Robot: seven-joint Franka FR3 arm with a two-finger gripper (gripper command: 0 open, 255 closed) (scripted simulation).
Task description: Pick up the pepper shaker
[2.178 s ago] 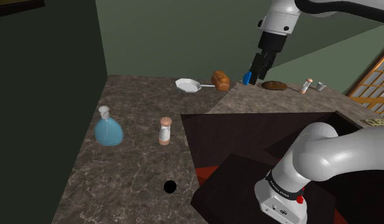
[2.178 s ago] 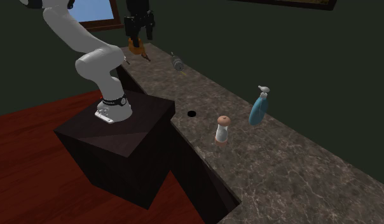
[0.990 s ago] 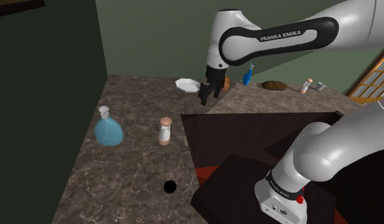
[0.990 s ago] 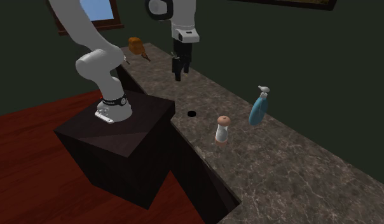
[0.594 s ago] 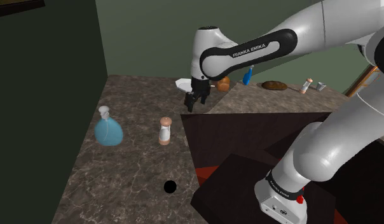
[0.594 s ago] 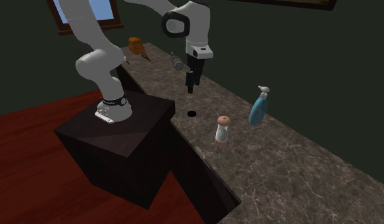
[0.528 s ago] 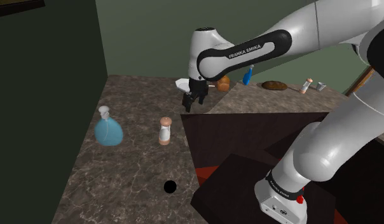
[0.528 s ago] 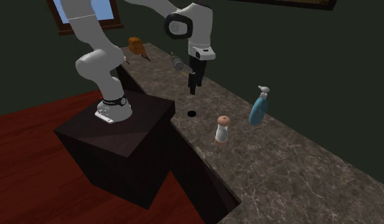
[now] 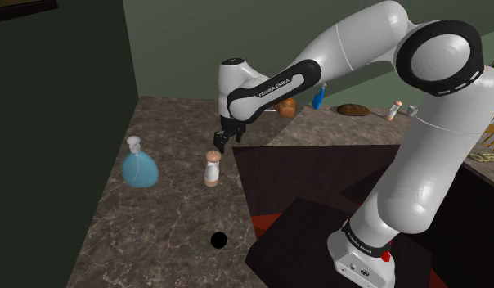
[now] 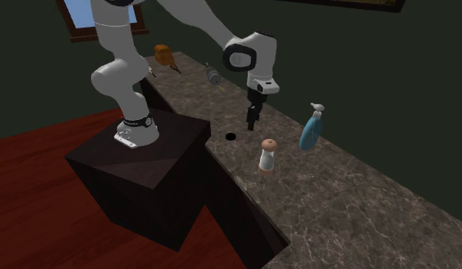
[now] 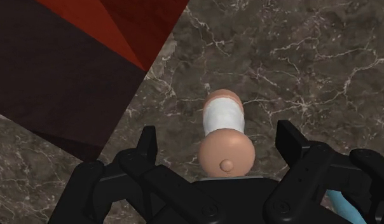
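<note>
The pepper shaker point(image 9: 212, 168) has a white body with a tan cap and base. It stands upright on the dark marble counter point(image 9: 172, 221), also seen in the second exterior view point(image 10: 268, 155). My black gripper point(image 9: 221, 141) hangs just above and slightly behind it, pointing down point(image 10: 252, 118). In the wrist view the shaker's tan cap point(image 11: 226, 153) lies between the two fingers point(image 11: 146, 145), which stand wide apart and touch nothing. The gripper point(image 11: 219, 145) is open.
A blue round-bellied bottle point(image 9: 139, 168) stands beside the shaker point(image 10: 311, 128). A black hole point(image 9: 218, 240) marks the counter near its front edge. A loaf point(image 9: 286, 106), a small blue bottle point(image 9: 319, 96) and another shaker point(image 9: 394, 110) sit farther back. The dark stand point(image 9: 311, 237) adjoins the counter.
The arm has swung from the far end of the counter toward the shaker and lowered; the open gripper now hangs right over it. The shaker and the bottle have not moved.
</note>
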